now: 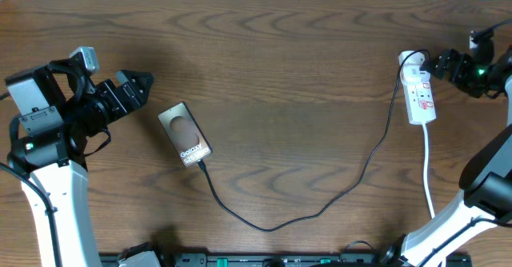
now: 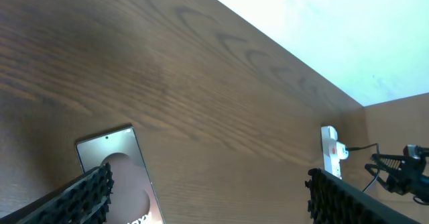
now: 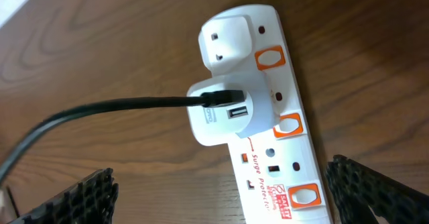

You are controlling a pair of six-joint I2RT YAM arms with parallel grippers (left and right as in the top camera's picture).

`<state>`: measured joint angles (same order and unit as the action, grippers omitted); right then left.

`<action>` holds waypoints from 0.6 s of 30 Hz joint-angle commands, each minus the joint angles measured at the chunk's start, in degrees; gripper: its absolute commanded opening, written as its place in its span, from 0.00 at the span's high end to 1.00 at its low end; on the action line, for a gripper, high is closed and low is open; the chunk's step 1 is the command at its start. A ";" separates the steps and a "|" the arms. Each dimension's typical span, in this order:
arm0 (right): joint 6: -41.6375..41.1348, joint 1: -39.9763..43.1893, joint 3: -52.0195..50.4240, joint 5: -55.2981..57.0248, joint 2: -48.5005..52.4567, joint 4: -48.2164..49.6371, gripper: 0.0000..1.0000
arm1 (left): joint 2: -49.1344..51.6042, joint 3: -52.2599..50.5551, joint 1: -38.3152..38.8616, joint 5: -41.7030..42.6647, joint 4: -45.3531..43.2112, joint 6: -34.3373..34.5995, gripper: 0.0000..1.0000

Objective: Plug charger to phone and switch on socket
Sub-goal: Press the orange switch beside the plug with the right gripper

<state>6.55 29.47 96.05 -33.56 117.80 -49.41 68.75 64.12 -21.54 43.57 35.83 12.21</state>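
On the table, the white, red-marked socket lies far right, our right hand just beside it, fingers apart. Our left hand, also apart, hovers near the silvery phone. The thin black charger reaches the phone's end. We should press the orange switch squarely, with one fingertip.

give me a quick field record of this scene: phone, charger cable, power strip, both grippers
phone: flat silvery rectangular slab with white lettering, lying on the brown wooden table, left of centre
charger: long thin black cable, one end at the phone's lower edge, the other plugged into a white adapter
power strip: elongated, white, orange-red switches, far right, adapter seated in it
switch state: cannot tell
left gripper: open, empty, beside the phone, apart from it
right gripper: open, empty, by the strip's adapter end
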 commanded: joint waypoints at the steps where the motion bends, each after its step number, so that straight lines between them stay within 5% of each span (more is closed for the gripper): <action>1: 1.36 -1.09 0.61 0.68 2.12 -0.09 0.01 | 0.07 1.27 -0.02 0.55 0.15 0.28 0.10; 18: 2.27 -3.87 0.61 0.66 5.97 0.79 0.01 | 0.07 1.27 -0.02 0.55 0.15 0.28 0.10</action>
<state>8.01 25.98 96.05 -32.56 123.37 -48.80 68.75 64.12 -21.54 43.57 35.86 12.21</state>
